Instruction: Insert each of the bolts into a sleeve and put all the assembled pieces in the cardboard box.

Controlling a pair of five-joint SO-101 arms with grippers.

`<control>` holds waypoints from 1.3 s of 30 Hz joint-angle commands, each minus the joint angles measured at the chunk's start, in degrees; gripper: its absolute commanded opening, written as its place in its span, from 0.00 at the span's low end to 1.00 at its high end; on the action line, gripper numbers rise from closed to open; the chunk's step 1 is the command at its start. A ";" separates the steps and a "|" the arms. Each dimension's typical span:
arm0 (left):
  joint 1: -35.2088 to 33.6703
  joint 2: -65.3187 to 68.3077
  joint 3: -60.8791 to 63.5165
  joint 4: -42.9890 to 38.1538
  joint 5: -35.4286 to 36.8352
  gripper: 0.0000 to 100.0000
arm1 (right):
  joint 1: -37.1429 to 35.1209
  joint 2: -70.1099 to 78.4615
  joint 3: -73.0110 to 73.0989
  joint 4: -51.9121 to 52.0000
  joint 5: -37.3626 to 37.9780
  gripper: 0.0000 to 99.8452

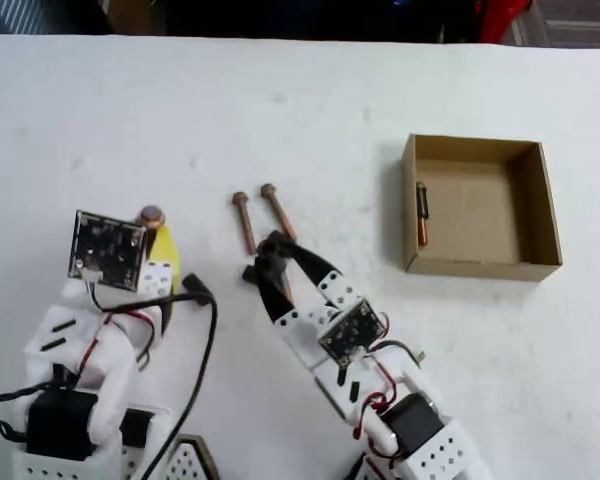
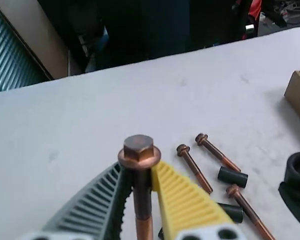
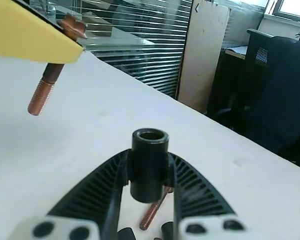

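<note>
My left gripper (image 2: 139, 169), with one grey and one yellow finger, is shut on a copper bolt (image 2: 139, 150) held head up above the table. My right gripper (image 3: 149, 159), black, is shut on a black sleeve (image 3: 149, 165) standing upright with its bore facing up. In the right wrist view the left arm's yellow finger (image 3: 30, 35) and its bolt (image 3: 51, 75) hang off to one side, apart from the sleeve. In the high view the left gripper (image 1: 152, 226) sits left of the right gripper (image 1: 273, 252). The cardboard box (image 1: 535, 215) holds one assembled piece (image 1: 421, 213).
Two loose bolts (image 1: 244, 222) (image 1: 278, 210) lie just beyond the right gripper. The left wrist view shows a third bolt (image 2: 247, 210) and two loose sleeves (image 2: 233, 177) (image 2: 232, 212) on the table. A black cable (image 1: 202, 330) runs between the arms.
</note>
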 commanded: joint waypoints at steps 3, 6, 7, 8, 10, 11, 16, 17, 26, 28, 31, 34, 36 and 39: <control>1.01 -0.84 -2.64 -7.30 -0.09 0.02 | -0.75 -0.75 0.53 -1.54 0.88 0.02; 4.79 -0.92 -2.64 -9.76 -0.09 0.02 | -0.40 -0.75 0.53 -1.54 0.70 0.02; 6.11 -0.92 -2.64 -10.81 -0.09 0.02 | -0.40 -0.75 0.53 -1.54 -0.35 0.02; 7.25 -0.92 -2.64 -11.87 -0.09 0.02 | -0.40 -0.75 0.53 -1.54 -1.76 0.02; 8.66 -0.84 -2.64 -13.54 -0.09 0.02 | -0.31 -0.75 0.53 -1.19 -3.43 0.02; 8.92 -0.75 -2.64 -13.98 -0.09 0.02 | 0.22 -0.75 0.53 -1.19 -4.04 0.02; 8.84 -0.75 -2.64 -18.29 -0.09 0.02 | 3.47 -0.84 0.53 -1.01 -5.63 0.02; 8.92 -0.75 -2.64 -19.25 0.00 0.02 | 3.47 -0.84 0.53 -1.01 -5.63 0.02; 14.81 -0.57 -2.55 -22.86 5.19 0.02 | 2.95 -0.84 0.53 1.45 -5.54 0.02; 16.40 -0.57 -2.29 -24.35 5.19 0.02 | 3.03 -0.84 0.53 1.63 -5.54 0.02; 17.01 -0.57 -2.29 -28.31 5.54 0.02 | 3.03 -0.84 0.53 1.63 -5.54 0.02; 17.10 0.40 -2.20 -31.91 7.30 0.02 | 3.03 -0.84 0.53 1.63 -5.54 0.02; 17.10 3.56 -2.55 -32.70 10.81 0.02 | 3.03 -0.84 0.53 1.63 -5.54 0.02; 17.10 9.54 -4.22 -32.70 13.10 0.02 | 3.12 -0.84 0.53 1.63 -5.54 0.02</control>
